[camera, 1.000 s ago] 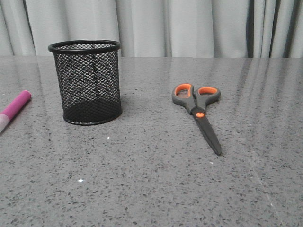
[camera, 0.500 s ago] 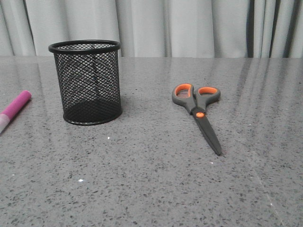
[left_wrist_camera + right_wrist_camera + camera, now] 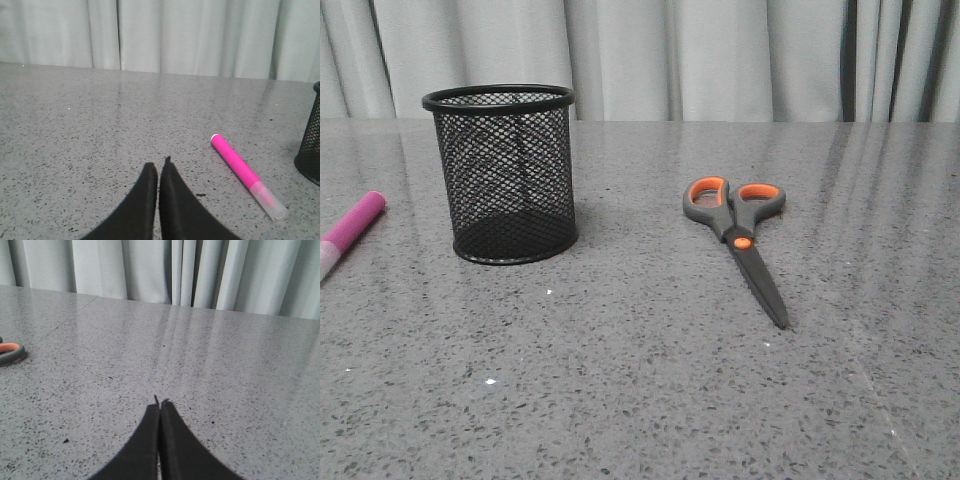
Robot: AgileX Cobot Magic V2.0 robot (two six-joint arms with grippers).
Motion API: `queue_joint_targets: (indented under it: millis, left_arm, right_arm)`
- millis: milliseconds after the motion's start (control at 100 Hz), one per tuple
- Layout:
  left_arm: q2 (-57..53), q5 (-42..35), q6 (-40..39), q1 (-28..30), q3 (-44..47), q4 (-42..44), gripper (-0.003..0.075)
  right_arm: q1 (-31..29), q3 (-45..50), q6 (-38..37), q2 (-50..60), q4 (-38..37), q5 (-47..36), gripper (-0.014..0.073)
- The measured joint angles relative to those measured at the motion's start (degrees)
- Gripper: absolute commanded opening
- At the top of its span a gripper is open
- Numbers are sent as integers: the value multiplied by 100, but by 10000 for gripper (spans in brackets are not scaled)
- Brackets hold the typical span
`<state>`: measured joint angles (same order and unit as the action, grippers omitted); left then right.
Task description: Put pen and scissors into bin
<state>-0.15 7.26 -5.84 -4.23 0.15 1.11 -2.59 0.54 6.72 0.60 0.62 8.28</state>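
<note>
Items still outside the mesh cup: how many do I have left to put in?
2. The pink pen lies on the table left of the mesh cup, partly cut off at the front view's edge. The scissors lie to its right, blades closed. The cup looks empty.

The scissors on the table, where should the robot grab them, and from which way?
Probably from straight above, at the neck near the orange pivot screw. The scissors lie flat and closed, blades pointing toward the camera, so that narrow neck fits between fingers better than the wide loops. The right tool, shut now, looks nearest and must open first.
</note>
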Motion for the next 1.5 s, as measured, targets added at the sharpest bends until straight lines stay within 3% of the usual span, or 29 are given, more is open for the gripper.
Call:
queue_joint_targets:
  millis: [310, 570, 890, 1300, 1500]
  left_arm:
    - [0, 0, 0, 0, 0, 0, -21]
    - [0, 0, 0, 0, 0, -111, -22]
    - [0, -42, 0, 0, 0, -1472, -21]
    - [0, -495, 0, 0, 0, -3515, -22]
    - [0, -415, 0, 0, -69, -3872, -22]
  right_arm:
    - [0, 0, 0, 0, 0, -50, -75]
    - [0, 0, 0, 0, 500, -432, -75]
    - [0, 0, 0, 0, 1079, -864, -75]
    - [0, 0, 0, 0, 3295, -937, -75]
    - [0, -98, -10, 0, 3593, -370, -62]
